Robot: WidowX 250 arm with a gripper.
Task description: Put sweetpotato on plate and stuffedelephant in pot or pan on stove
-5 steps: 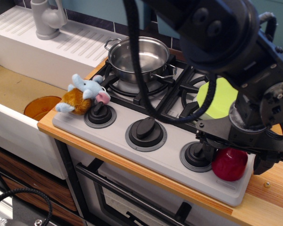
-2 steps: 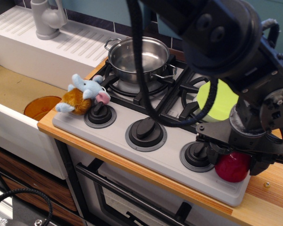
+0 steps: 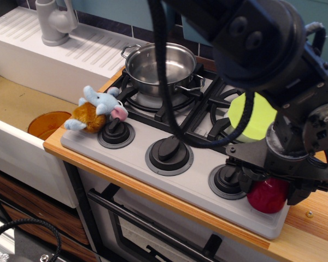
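A: Where is the sweetpotato point(image 3: 268, 195) in relation to the stove point(image 3: 180, 144)?

B: On the stove's grey front panel, at the right-hand end, just beside the rightmost knob point(image 3: 227, 179). It sits under the arm's head, and the gripper point(image 3: 269, 183) is down over its top — only the lower, glossy red part shows.

A: Is the pincer clenched on it?

B: I cannot tell. Dark parts reach down on either side of the sweetpotato, but the bulk of the arm hides the fingertips, so contact is not visible.

A: And the plate point(image 3: 252, 115)?

B: Lime green, on the stove's right rear burner area, behind the sweetpotato. The arm and a black cable point(image 3: 169, 103) cover much of it.

A: The stuffedelephant point(image 3: 96, 111)?

B: At the stove's left front corner, lying partly on the panel, touching the leftmost knob point(image 3: 115, 132) — blue head and pink ear turned toward the burners.

A: The pot point(image 3: 159, 67)?

B: Upright on the stove's left rear grate, nothing inside that I can see, one wire handle pointing back-left and the other toward the centre of the stove.

A: Anything off the stove?

B: An orange dish point(image 3: 48, 124) lies in the sink point(image 3: 16, 103) to the stove's left, and a grey faucet point(image 3: 54, 21) stands behind that, well apart from the stove.
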